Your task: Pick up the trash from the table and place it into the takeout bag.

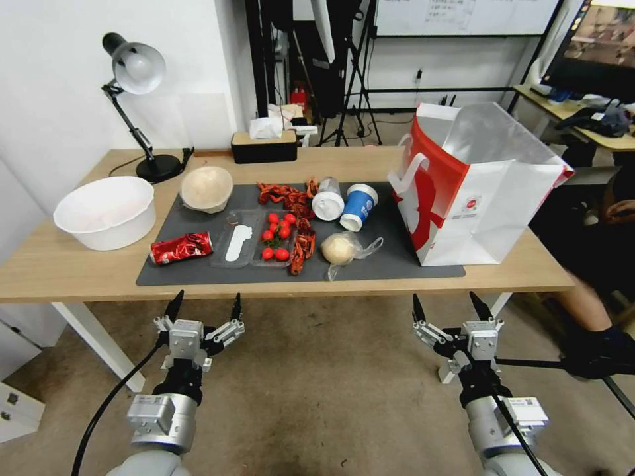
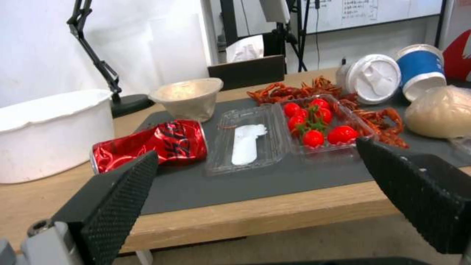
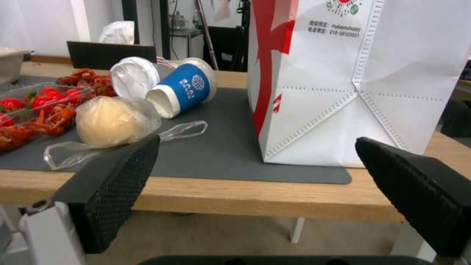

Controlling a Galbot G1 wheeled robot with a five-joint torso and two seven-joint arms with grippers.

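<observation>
Head view: both claws are held level in front of the desk (image 1: 79, 274) edge, above table height, left claw (image 1: 204, 307) and right claw (image 1: 453, 307) spread wide, empty. Trash sits on the grey mat (image 1: 370, 261); bag (image 1: 476, 182) stands open at the mat's right end. Left wrist view: crushed can (image 2: 149, 145) nearest, bowl (image 2: 189, 97) behind it. Right wrist view: wrapped bun (image 3: 113, 121) and blue cup (image 3: 184, 90) lie near the bag. Nothing picked yet; next move needs a reach forward and down to one item.

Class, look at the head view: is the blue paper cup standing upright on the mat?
No, the blue cup lies tipped on its side on the grey mat, beside the lidded cup.
</observation>
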